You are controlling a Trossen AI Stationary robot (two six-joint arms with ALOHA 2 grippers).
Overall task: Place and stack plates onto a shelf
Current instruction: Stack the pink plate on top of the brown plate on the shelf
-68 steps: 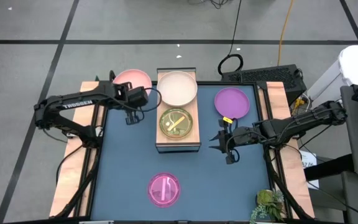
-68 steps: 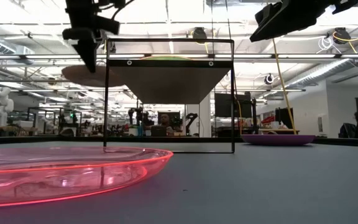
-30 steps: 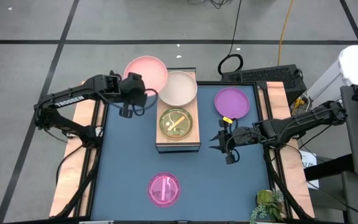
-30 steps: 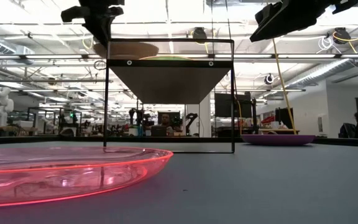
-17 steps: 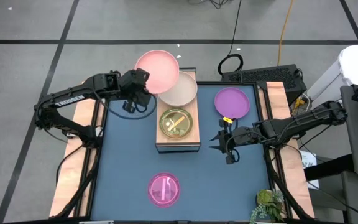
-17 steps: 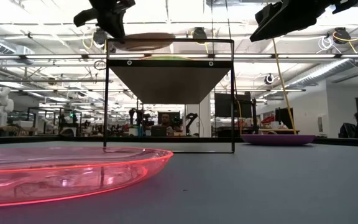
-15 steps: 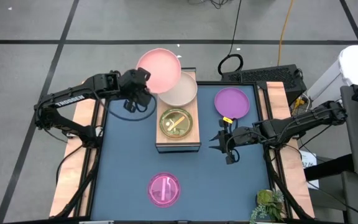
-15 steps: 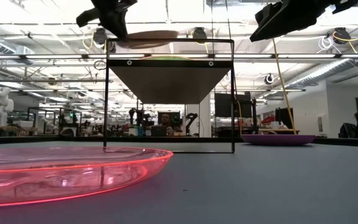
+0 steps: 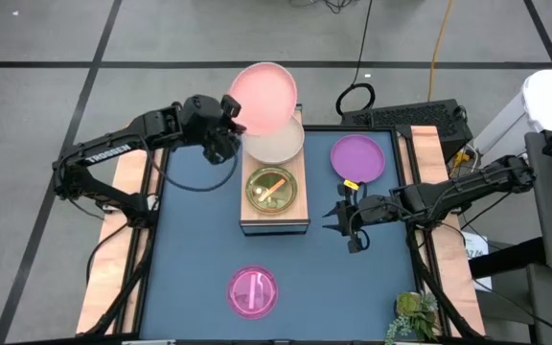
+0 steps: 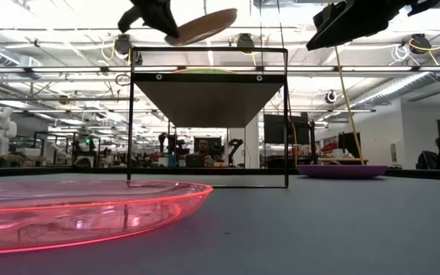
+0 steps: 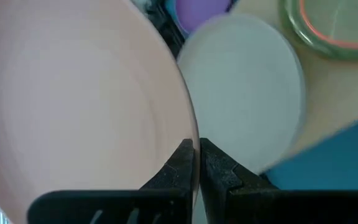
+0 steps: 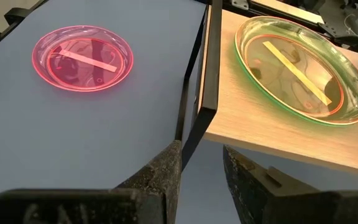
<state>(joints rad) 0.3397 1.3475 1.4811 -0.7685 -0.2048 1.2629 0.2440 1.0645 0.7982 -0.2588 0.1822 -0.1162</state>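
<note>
My left gripper (image 9: 230, 115) is shut on the salmon pink plate (image 9: 264, 98), held in the air above the shelf's far end. In the low view this plate (image 10: 202, 27) tilts above the shelf (image 10: 208, 95). The cream plate (image 9: 276, 146) lies flat on the far end of the wooden shelf (image 9: 274, 222). The green plate (image 9: 270, 188), with an orange rim showing inside it, lies on the shelf's near half. The purple plate (image 9: 357, 158) and the magenta plate (image 9: 253, 290) lie on the blue table. My right gripper (image 9: 338, 218) hovers open to the right of the shelf. My left gripper (image 11: 196, 155) pinches the pink plate's rim (image 11: 190, 134) between its two fingers, on the plate's left side. The fingers come slanting down from the table's left. The plate is lifted clear and tilted, its free right edge (image 10: 231, 13) higher than the held edge.
Wooden side boards (image 9: 113, 240) flank the blue table on the left and right. A green plant (image 9: 413, 314) sits at the near right corner. A keyboard (image 9: 405, 117) and cables lie past the far edge. Bare blue surface (image 9: 190, 249) lies left of the shelf.
My left gripper has carried the pink plate up and toward the table's right and far edge, from beside the shelf to over the cream plate. The plate was about level and now tilts, its free edge raised. The right arm has kept still.
</note>
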